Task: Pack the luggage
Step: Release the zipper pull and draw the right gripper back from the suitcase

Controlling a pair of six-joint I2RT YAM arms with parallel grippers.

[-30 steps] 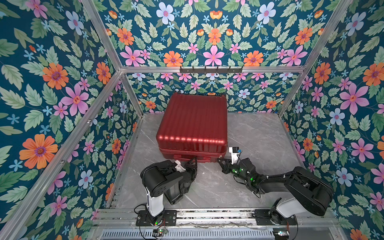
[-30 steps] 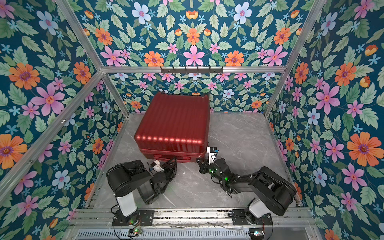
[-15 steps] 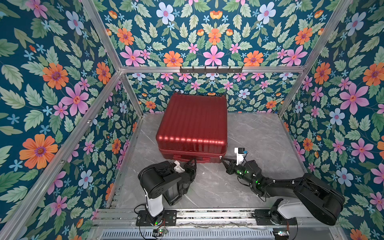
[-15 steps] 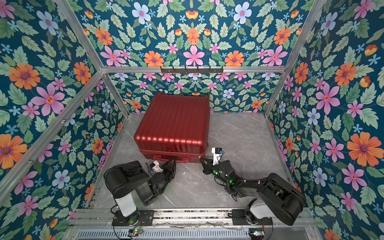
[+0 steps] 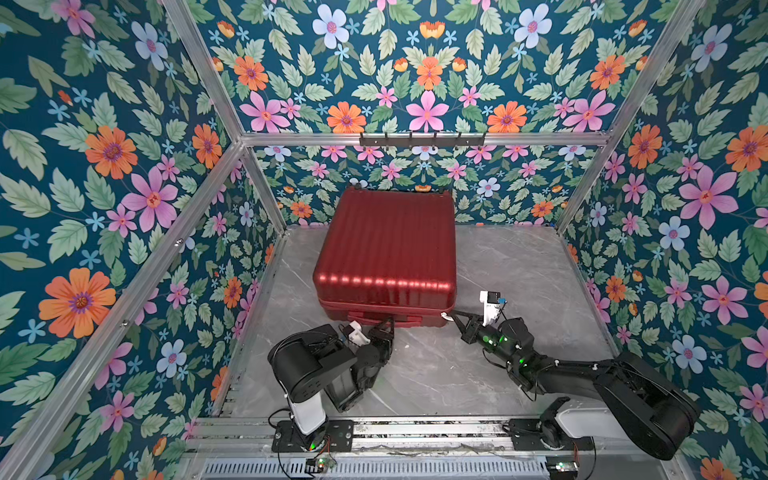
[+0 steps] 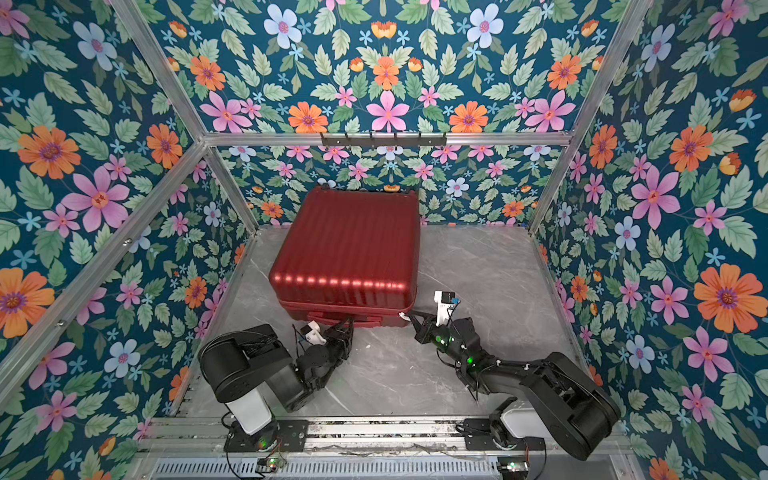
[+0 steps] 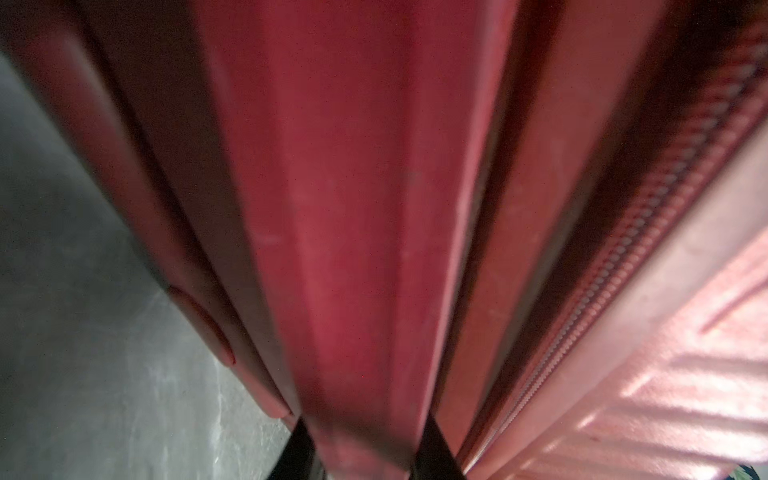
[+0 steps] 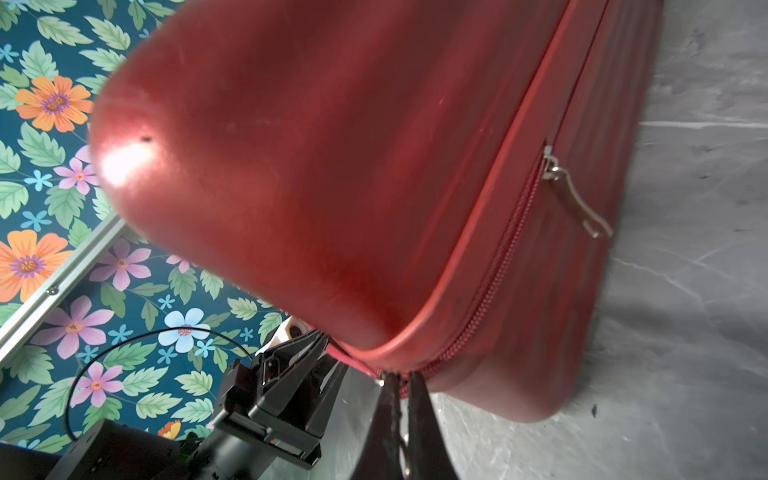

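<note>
The luggage is a dark-red ribbed suitcase lying flat and closed on the grey marble floor. My left gripper is at its front edge. In the left wrist view the gripper is shut on the red carry handle beside the shell. My right gripper is at the front right corner. In the right wrist view it is pinched shut on a zipper pull at the zip line of the luggage. A second silver zipper pull hangs free.
Floral walls with aluminium frame bars enclose the floor on three sides. A black hook rail runs along the back. The luggage's rear touches the back wall. Bare marble floor lies right of it and in front between the arms.
The right arm has swung rightward and stretched out lower, with its gripper staying shut at the luggage's front right corner. The left arm and the luggage have barely moved.
</note>
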